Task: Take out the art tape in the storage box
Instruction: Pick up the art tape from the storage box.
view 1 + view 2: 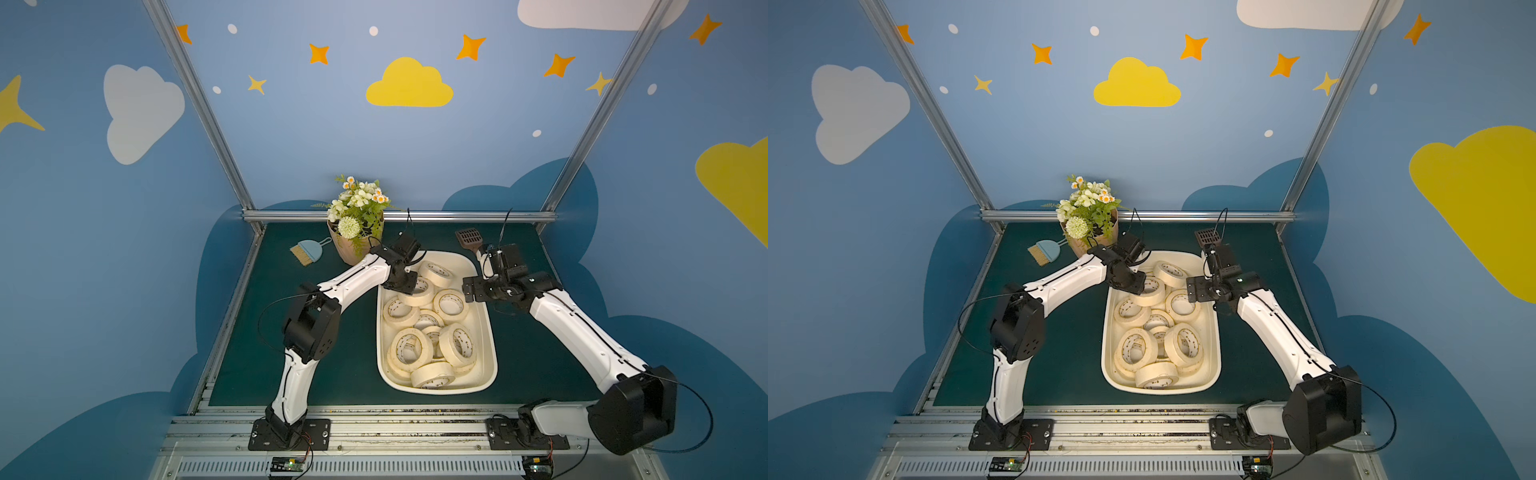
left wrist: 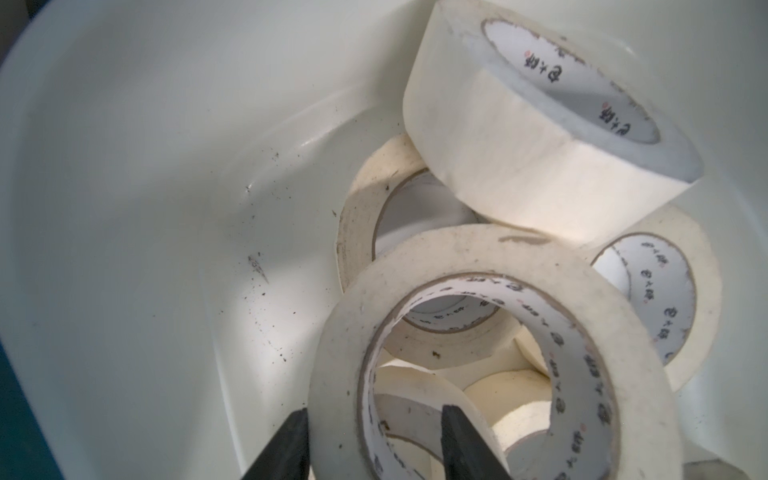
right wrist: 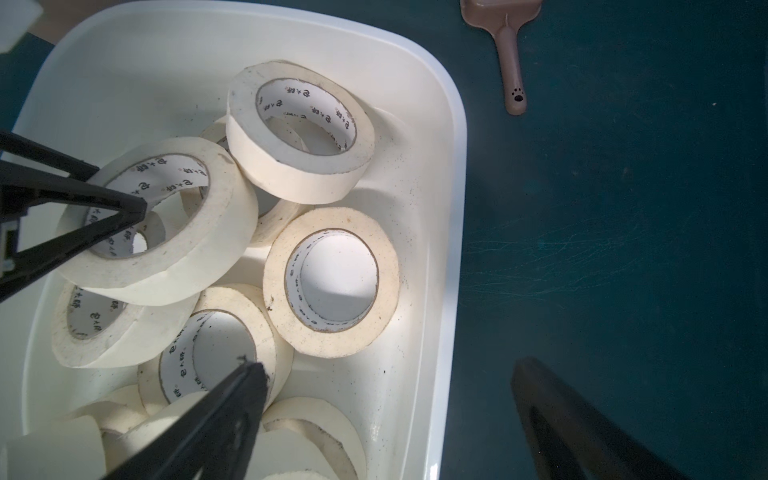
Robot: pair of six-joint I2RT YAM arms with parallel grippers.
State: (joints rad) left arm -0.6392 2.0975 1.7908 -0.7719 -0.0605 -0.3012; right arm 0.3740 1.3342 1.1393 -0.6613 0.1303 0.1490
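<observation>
On the dark green table [image 1: 316, 374] under blue starry walls [image 1: 291, 124]: storage box [image 1: 487, 332] heaped with art tape [image 1: 432, 374]. Grasping step: straddling the wall of one tilted roll [image 2: 478, 257] with the left fingers [image 2: 461, 440], clamping not discernible; holding the right fingers [image 3: 224, 415] wide apart over the box rim. Next probably needing firm squeezing, then lifting clear.

A ribbed tan flowerpot [image 1: 353, 251] stands near the far edge of the dark green table [image 1: 353, 365], left of its middle, holding white and orange flowers [image 1: 359, 199] among green leaves. Just left of it, toward the far left corner, lies a small blue hand brush [image 1: 306, 251] with tan bristles. A brown slotted scoop [image 1: 469, 237] lies near the far edge, right of the middle; its handle end bears a black paw print. Behind, a blue wall [image 1: 415, 137] shows clouds and stars
</observation>
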